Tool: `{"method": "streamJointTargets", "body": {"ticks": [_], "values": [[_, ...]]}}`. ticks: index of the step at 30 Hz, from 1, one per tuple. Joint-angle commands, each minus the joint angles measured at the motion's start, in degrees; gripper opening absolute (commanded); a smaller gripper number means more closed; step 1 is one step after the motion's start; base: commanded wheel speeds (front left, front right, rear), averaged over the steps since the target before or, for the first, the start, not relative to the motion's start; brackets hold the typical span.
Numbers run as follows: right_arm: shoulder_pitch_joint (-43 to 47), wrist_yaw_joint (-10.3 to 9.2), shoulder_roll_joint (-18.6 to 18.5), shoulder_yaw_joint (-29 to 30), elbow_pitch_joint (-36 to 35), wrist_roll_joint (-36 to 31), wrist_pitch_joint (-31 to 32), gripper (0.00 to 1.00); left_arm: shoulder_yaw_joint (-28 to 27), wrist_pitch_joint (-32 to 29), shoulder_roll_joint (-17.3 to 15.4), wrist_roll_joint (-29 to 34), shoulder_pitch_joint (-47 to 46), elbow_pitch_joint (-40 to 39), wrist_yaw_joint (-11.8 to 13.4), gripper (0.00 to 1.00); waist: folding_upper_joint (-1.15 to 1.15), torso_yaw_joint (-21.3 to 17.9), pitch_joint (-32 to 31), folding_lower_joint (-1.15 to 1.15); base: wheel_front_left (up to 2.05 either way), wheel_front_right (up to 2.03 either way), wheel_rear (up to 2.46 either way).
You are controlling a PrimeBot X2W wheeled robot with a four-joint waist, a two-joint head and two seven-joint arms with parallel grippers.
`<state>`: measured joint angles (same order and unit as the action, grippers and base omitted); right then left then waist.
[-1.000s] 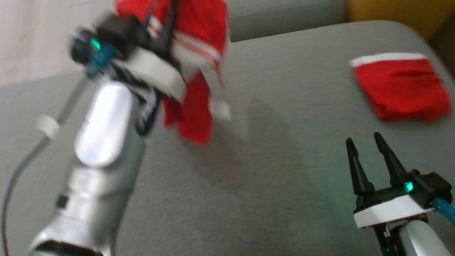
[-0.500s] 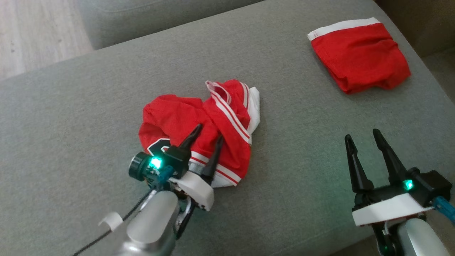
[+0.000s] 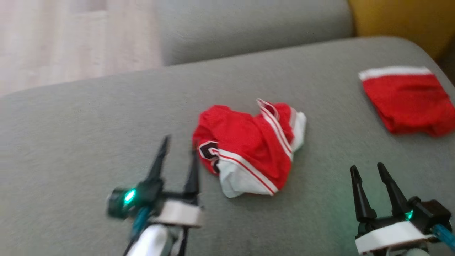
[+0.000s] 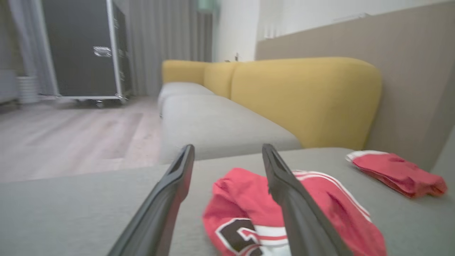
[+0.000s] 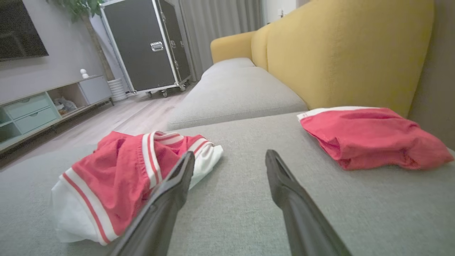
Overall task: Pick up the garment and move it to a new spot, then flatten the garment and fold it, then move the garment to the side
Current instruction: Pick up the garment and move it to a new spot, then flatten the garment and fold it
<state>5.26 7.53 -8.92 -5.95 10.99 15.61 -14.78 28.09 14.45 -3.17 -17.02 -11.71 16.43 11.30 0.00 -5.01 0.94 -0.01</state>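
The left gripper (image 3: 180,146) is held low over the grey fabric sofa seat (image 3: 89,135) at the lower left, fingers pointed up the head view and jaws spread around nothing. It is placed just beside the crumpled red mesh garment with white stripes (image 3: 249,149), which is seen lying loose mid-seat. The right gripper (image 3: 367,167) is held at the lower right, jaws likewise spread, apart from the garment. A folded red cloth with a white band (image 3: 405,101) is laid at the seat's far right, near the yellow backrest (image 5: 348,46).

head: above, down onto grey sofa seat (image 3: 89,124) | wrists: low, close, facing yellow backrest (image 5: 337,53) | shared: red striped garment (image 3: 249,142)
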Motion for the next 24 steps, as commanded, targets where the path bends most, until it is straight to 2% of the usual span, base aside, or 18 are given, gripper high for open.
{"method": "streamJointTargets", "body": {"ticks": [1,6,12,24], "values": [[-1.13,-0.04,-0.27,-0.75,-1.77,-0.47,-0.22,1.0,-2.73,0.53,-0.75,0.57,-0.8,-2.61,0.51,1.0,0.0,3.79,-3.38,0.01,0.0,0.0,0.0],[1.26,-0.04,0.74,1.26,-2.36,-1.82,-0.22,1.0,-8.97,0.54,-1.83,4.88,9.39,-11.38,2.23,1.0,0.0,7.35,-5.8,0.01,0.0,0.0,0.0],[4.23,-0.04,2.28,2.17,-3.43,-3.82,-0.22,1.0,-13.03,0.54,-2.91,9.42,19.96,-16.14,0.68,1.0,0.0,10.16,-7.84,0.01,0.0,0.0,0.0],[4.69,-0.04,3.29,2.36,-3.83,-4.72,-0.22,1.0,-13.68,0.54,-1.69,13.12,23.02,-16.65,-1.92,1.0,0.0,11.74,-7.78,0.01,0.0,0.0,0.0]]}}
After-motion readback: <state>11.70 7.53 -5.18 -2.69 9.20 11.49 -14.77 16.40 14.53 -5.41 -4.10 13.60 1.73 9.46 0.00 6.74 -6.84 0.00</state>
